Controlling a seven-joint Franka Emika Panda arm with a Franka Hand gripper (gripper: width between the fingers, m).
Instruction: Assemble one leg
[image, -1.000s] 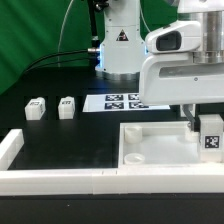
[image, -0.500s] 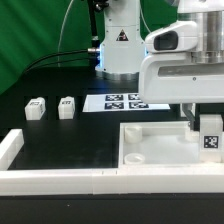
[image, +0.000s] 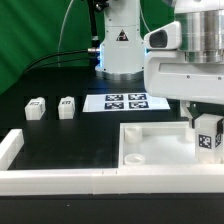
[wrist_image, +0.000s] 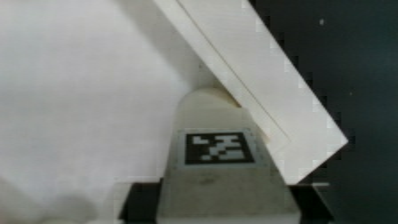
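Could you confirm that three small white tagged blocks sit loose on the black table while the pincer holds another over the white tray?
Not quite: the exterior view shows two loose small white tagged blocks, not three. The pincer does hold another block over the large white square tray.

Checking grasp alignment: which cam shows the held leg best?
Wrist view: the leg fills the centre, tag sharp, gripped at its upper end by the hand. Exterior view shows it only small, at the frame edge.
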